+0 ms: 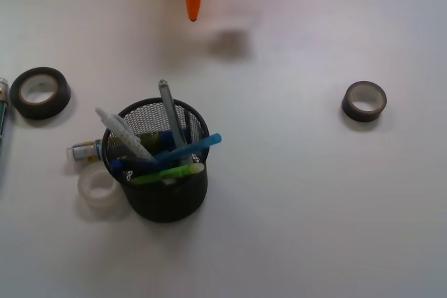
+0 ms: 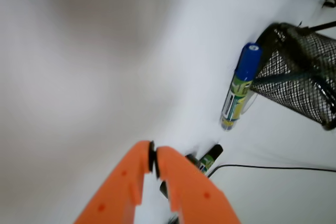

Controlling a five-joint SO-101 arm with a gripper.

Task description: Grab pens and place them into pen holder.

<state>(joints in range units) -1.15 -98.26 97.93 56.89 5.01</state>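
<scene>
Lying on the white table [image 1: 300,207], three tape rolls [image 1: 364,101] surround the pen holder [image 1: 166,193].

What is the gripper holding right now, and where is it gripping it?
Nothing. The gripper is shut with its orange fingertips touching and nothing between them. It hangs above the table, apart from the pen holder, where five pens already stand.

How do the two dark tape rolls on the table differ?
The left dark tape roll looks larger than the right dark tape roll. The left one lies near the table's left edge, beside the pen holder; the right one sits alone, far from it. Both lie flat, with pale inner cores.
</scene>
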